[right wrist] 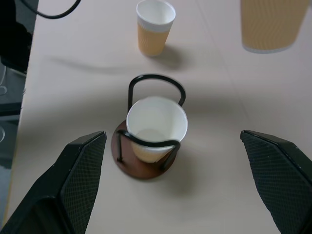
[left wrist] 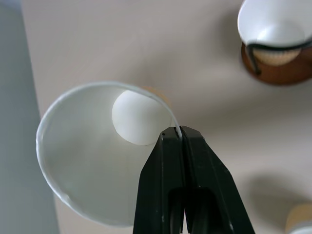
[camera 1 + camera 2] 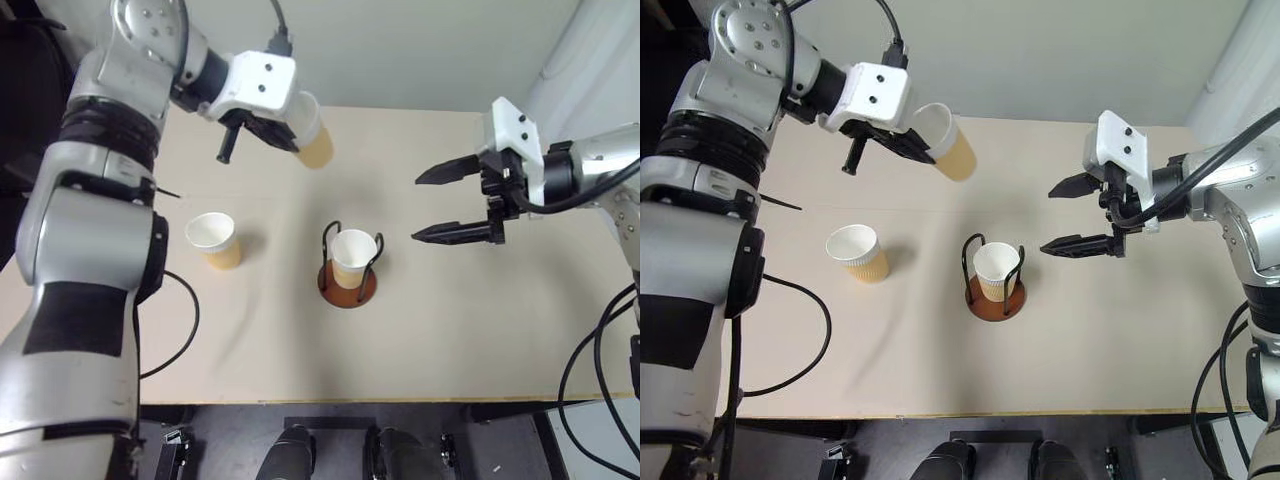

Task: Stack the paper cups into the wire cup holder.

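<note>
The wire cup holder (image 3: 347,283) stands mid-table with one paper cup (image 3: 353,256) upright inside its black loops. A second paper cup (image 3: 214,239) stands upright on the table to its left. My left gripper (image 3: 285,135) is shut on the rim of a third paper cup (image 3: 311,134), held tilted in the air over the far part of the table, left of and beyond the holder. In the left wrist view the black fingers (image 2: 168,165) pinch that cup's rim (image 2: 175,130). My right gripper (image 3: 432,204) hovers open to the right of the holder, nothing between its fingers.
The tan table (image 3: 450,330) ends at a front edge close to me, and a grey wall lies beyond its far edge. A black cable (image 3: 180,330) loops over the table's left side near my left arm. More cables hang at the right edge (image 3: 600,350).
</note>
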